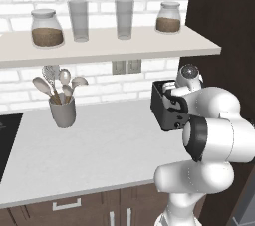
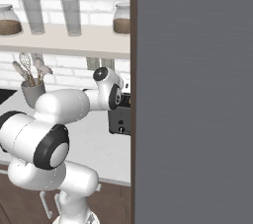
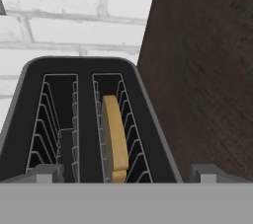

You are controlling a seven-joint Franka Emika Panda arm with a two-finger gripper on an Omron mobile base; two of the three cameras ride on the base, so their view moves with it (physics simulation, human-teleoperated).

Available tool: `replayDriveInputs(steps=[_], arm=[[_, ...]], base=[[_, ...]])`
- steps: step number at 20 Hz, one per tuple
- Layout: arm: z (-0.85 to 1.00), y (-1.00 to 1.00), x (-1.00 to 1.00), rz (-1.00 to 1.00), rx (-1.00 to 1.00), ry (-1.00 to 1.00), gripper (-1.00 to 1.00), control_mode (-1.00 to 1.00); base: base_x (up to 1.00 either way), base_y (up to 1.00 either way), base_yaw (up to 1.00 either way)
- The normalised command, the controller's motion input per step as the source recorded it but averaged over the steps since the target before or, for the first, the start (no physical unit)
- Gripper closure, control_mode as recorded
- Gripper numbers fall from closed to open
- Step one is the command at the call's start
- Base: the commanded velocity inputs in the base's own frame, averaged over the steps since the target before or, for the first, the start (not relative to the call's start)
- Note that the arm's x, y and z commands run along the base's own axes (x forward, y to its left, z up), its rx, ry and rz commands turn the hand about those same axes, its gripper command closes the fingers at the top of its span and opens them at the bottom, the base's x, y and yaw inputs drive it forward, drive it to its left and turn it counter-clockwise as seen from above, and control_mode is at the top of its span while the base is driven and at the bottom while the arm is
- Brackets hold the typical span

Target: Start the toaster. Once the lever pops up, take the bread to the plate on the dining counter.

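The black toaster (image 1: 162,104) stands at the right end of the brick-backed worktop, hard against a dark wood panel. It also appears in the right base view as the toaster (image 2: 120,119), half hidden behind a tall grey panel. From above, the toaster (image 3: 84,77) shows two slots. The tan bread (image 3: 114,131) stands on edge in the right slot, and the left slot holds no slice. My gripper (image 3: 126,173) hovers just above the toaster's near end, open wide, its fingertips (image 3: 47,171) straddling the right slot without touching the bread.
A grey utensil holder (image 1: 63,111) stands left on the worktop (image 1: 99,145). A shelf (image 1: 99,46) above carries jars and glasses. The dark wood panel (image 1: 224,31) walls in the right side. A black cooktop (image 1: 6,140) lies at the far left.
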Motion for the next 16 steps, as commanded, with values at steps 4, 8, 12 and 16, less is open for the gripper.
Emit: replayDriveInputs(steps=[4,8,12,16], arm=[[0.00,0.00,0.00,0.00,0.00,0.00,-1.00,-1.00],[0.00,0.00,0.00,0.00,0.00,0.00,-1.00,-1.00],[0.00,0.00,0.00,0.00,0.00,0.00,-1.00,-1.00],[0.00,0.00,0.00,0.00,0.00,0.00,-1.00,-1.00]], base=[[0.00,0.00,0.00],[0.00,0.00,0.00],[0.00,0.00,0.00],[0.00,0.00,0.00]])
